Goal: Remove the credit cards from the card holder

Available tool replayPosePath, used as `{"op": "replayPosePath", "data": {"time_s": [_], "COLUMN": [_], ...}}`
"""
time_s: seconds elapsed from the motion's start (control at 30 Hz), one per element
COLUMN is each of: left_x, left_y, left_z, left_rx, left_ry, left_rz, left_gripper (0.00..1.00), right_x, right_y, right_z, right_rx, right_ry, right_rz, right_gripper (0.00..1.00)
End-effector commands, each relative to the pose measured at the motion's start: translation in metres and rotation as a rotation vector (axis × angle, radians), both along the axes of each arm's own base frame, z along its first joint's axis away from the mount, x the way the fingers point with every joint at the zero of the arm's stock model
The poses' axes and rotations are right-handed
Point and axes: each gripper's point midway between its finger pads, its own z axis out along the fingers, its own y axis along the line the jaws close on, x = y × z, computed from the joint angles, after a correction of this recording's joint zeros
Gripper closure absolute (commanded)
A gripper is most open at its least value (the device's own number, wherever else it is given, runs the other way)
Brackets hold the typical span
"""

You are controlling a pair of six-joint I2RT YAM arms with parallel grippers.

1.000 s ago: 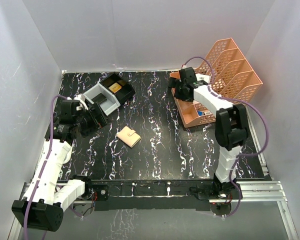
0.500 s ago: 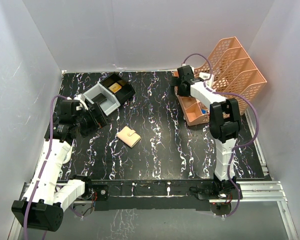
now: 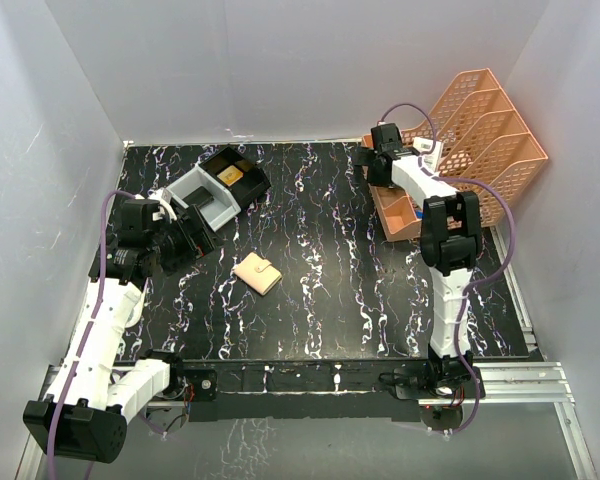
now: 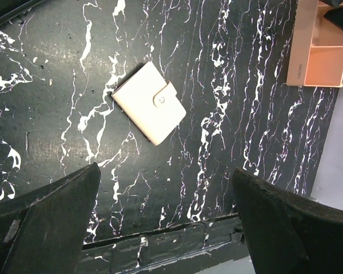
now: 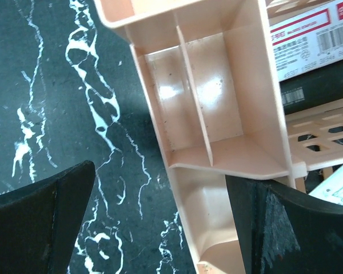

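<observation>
The tan card holder [image 3: 257,273] lies shut on the black marbled table, its snap tab fastened; in the left wrist view it [image 4: 150,109] lies flat well ahead of the fingers. No cards show in it. A gold credit card [image 3: 230,175] lies in the black compartment of the tray. My left gripper [image 3: 194,240] is open and empty, left of the card holder and above the table [image 4: 166,228]. My right gripper [image 3: 378,165] is open and empty at the left edge of the orange file rack [image 5: 160,228], with one finger [image 5: 291,228] over the rack's low left bin.
A black-and-grey tray [image 3: 195,185] stands at the back left with a dark flat item in its grey part. The orange file rack [image 3: 480,130] stands at the back right against the wall and holds boxes and papers [image 5: 308,34]. White walls enclose the table.
My right arm has swung to the right and back, and the orange rack has slid to the right with it. The left arm and the card holder have not moved.
</observation>
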Motion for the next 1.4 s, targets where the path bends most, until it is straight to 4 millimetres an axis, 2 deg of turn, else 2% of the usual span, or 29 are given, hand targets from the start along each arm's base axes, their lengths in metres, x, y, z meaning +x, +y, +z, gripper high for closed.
{"op": "replayPosePath", "data": {"time_s": [0.0, 0.17, 0.23, 0.37, 0.43, 0.47, 0.53, 0.67, 0.8, 0.97, 1.2, 1.37], "left_x": [-0.002, 0.0, 0.001, 0.0, -0.002, -0.004, -0.009, -0.021, -0.032, -0.036, -0.034, -0.036], "left_y": [0.004, 0.027, 0.029, 0.032, 0.038, 0.041, 0.043, 0.037, 0.037, 0.038, 0.036, 0.036], "left_z": [0.01, -0.003, -0.012, -0.023, -0.022, -0.02, -0.016, -0.016, -0.018, -0.015, -0.011, -0.008], "left_rx": [0.014, 0.093, 0.105, 0.126, 0.139, 0.14, 0.126, 0.056, 0.037, 0.042, 0.037, 0.037], "left_ry": [-0.024, 0.014, 0.076, 0.157, 0.14, 0.129, 0.109, 0.094, 0.09, 0.086, 0.082, 0.076], "left_rz": [0.003, 0.13, 0.153, 0.172, 0.21, 0.23, 0.263, 0.289, 0.304, 0.305, 0.29, 0.287], "left_gripper": [0.01, 0.01, 0.01, 0.01, 0.01, 0.01, 0.01, 0.01, 0.01, 0.01, 0.01, 0.01], "right_x": [0.002, -0.028, -0.04, -0.054, -0.058, -0.058, -0.06, -0.057, -0.058, -0.05, -0.029, -0.022], "right_y": [0.027, 0.083, 0.108, 0.171, 0.208, 0.226, 0.26, 0.314, 0.362, 0.393, 0.406, 0.419], "right_z": [0.074, 0.125, 0.13, 0.137, 0.138, 0.133, 0.138, 0.141, 0.141, 0.131, 0.113, 0.102], "right_rx": [0.129, 0.312, 0.375, 0.417, 0.405, 0.394, 0.401, 0.44, 0.403, 0.303, 0.238, 0.249], "right_ry": [-0.151, -0.296, -0.343, -0.372, -0.385, -0.38, -0.402, -0.465, -0.541, -0.614, -0.653, -0.651], "right_rz": [0.088, 0.206, 0.233, 0.339, 0.414, 0.439, 0.487, 0.573, 0.666, 0.692, 0.678, 0.699], "right_gripper": [0.02, 0.02, 0.03, 0.06, 0.1, 0.13, 0.19, 0.28, 0.31, 0.34, 0.39, 0.44]}}
